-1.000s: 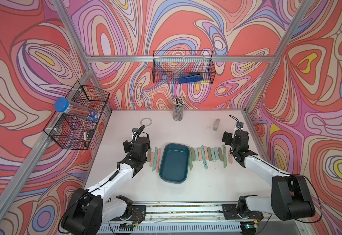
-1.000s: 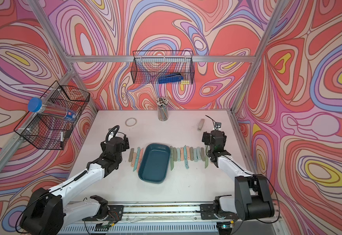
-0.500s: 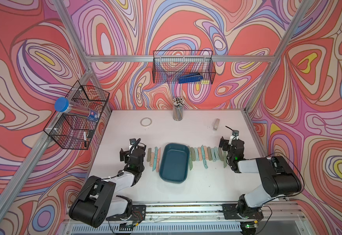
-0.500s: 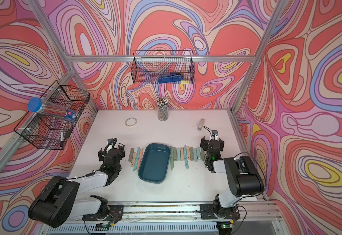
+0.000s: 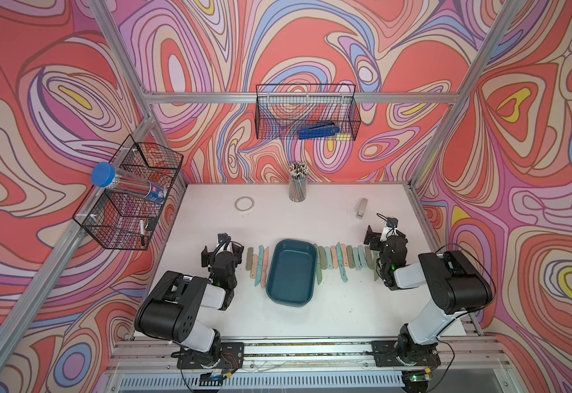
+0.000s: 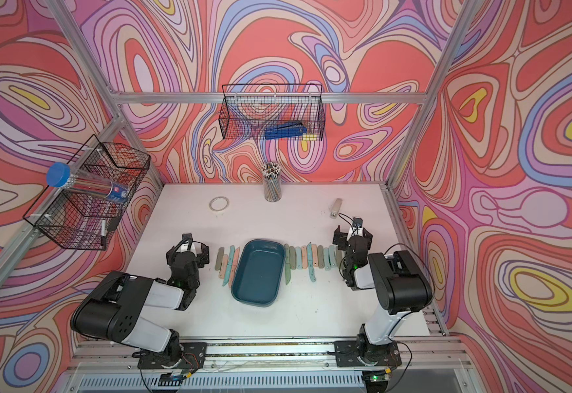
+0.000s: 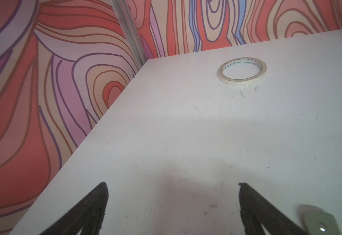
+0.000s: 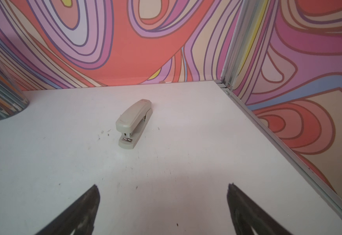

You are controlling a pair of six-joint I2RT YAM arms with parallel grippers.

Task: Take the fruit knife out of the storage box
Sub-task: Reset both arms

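Gaping wide, empty: left gripper (image 5: 222, 252), right gripper (image 5: 384, 236); smooth teal round-cornered storage box (image 5: 291, 272) between pastel knives (image 5: 340, 260).

White links (image 5: 410, 275), bulky black joints (image 5: 168, 313), thin cables (image 5: 454, 244), black left gripper (image 7: 172, 184)

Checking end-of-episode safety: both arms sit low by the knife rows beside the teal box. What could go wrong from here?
The open right pincer sits beside the outer end of the right knife row; a careless swing could scatter it. The open left pincer has a knife end next to one finger: same risk. Knives lie close along the empty storage box; nudging it might shift them.
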